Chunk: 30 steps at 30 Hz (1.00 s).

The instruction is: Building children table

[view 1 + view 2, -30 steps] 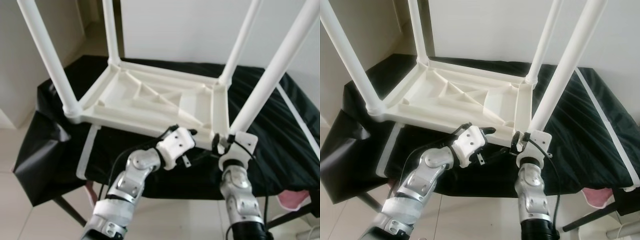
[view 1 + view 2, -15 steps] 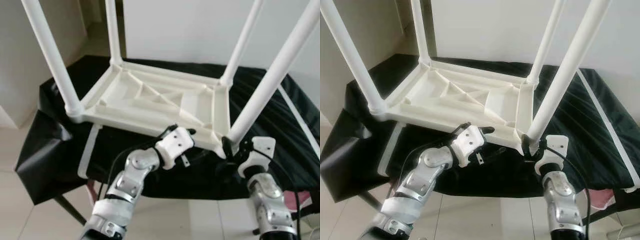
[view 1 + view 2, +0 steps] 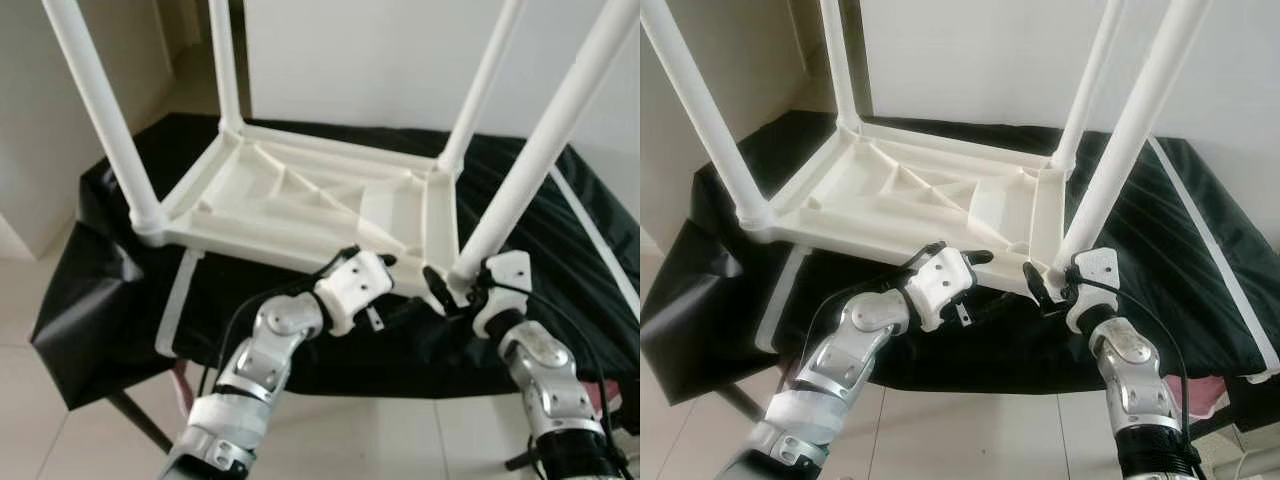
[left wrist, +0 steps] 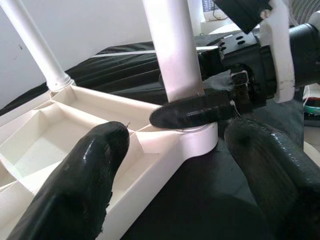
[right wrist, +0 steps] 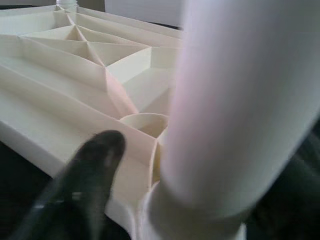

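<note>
The white children's table (image 3: 310, 205) is lying upside down, legs up, on a black-draped surface (image 3: 560, 300). The right gripper (image 3: 445, 290) is at the base of the near-right leg (image 3: 520, 190) (about 5 o'clock on the tabletop), jaws open around it. The left gripper (image 4: 175, 150) is sitting at 6 o'clock, its jaws spread wide and straddling the table's near rim beside that same corner.
</note>
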Motion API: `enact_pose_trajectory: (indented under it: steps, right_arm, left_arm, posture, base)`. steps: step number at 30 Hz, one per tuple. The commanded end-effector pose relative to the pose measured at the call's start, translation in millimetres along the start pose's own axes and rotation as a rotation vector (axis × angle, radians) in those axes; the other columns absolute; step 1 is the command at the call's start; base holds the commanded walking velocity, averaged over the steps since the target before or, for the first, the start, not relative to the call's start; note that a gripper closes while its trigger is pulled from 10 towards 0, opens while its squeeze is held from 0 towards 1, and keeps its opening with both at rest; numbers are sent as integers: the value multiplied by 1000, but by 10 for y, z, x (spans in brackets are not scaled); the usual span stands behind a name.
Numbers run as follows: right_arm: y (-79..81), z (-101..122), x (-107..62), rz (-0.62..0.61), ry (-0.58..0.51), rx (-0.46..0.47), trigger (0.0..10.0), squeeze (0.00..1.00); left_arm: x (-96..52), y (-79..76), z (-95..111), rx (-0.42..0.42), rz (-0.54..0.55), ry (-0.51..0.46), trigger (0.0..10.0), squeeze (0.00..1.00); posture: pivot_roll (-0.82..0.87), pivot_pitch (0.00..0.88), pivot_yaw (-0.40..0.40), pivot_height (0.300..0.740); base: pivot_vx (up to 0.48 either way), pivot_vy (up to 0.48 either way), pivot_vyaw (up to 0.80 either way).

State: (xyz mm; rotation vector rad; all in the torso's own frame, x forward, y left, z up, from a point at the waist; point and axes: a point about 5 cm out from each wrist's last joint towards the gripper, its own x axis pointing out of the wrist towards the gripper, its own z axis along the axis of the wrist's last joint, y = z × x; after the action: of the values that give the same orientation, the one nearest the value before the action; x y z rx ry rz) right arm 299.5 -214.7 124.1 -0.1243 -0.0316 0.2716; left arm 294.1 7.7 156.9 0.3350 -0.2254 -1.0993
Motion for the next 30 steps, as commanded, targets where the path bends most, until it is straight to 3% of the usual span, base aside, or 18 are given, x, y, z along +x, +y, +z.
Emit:
enact_pose_trajectory:
  steps: [1, 13, 14, 18, 22, 30]
  right_arm:
    - [46, -91, -5, 40, 36, 8, 0, 0]
    - [-37, -150, -65, 8, 57, 36, 0, 0]
    - [-31, -157, -66, -12, 61, 47, 10000, 0]
    - [-3, -167, -53, -92, 80, 66, 10000, 0]
    - [108, -170, -2, -252, 104, 97, 10000, 0]
    - [146, -176, 13, -390, 109, 143, 10000, 0]
  left_arm:
    - [16, 43, -2, -7, 118, 1, 10000, 0]
    - [8, 65, -3, -7, 124, 4, 10000, 0]
    - [11, 67, -1, -7, 123, 3, 10000, 0]
    - [17, 67, 2, -7, 119, 1, 10000, 0]
    - [28, 48, -12, -13, 114, 4, 10000, 0]
    - [31, 38, -19, -16, 115, 4, 10000, 0]
  posture:
    - [-23, 0, -61, 740]
    - [-33, 0, -51, 740]
    - [-35, 0, -49, 740]
    - [-41, 0, -47, 740]
    - [-45, 0, -46, 740]
    - [-46, 0, -48, 740]
  base:
    - [0, 0, 0]
    - [0, 0, 0]
    - [0, 0, 0]
    - [0, 0, 0]
    - [0, 0, 0]
    - [0, 0, 0]
